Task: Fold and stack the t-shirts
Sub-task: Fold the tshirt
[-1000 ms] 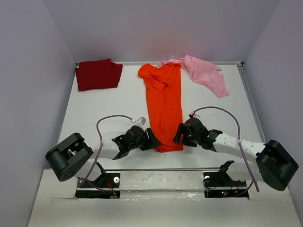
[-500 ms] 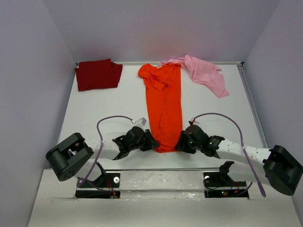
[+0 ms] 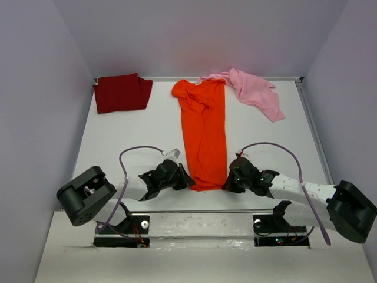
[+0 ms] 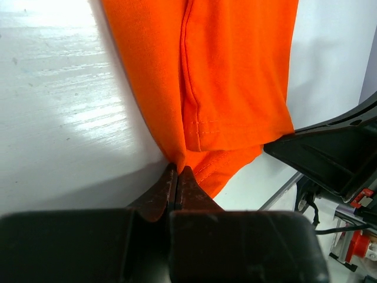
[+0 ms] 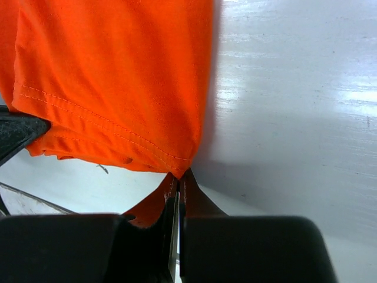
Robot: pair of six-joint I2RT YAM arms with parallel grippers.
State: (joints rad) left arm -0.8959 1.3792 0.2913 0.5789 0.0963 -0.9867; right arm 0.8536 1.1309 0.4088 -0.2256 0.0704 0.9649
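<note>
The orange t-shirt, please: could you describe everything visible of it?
The orange t-shirt is bright, soft cloth with stitched hems, folded lengthwise into a narrow strip lying flat on the white table, collar end far, hem end near. The left pincer and right pincer are each shut on a near corner.

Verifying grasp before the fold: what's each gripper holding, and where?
Both grip the orange t-shirt at its near hem end: left gripper shut on the left corner, right gripper shut on the right corner.
</note>
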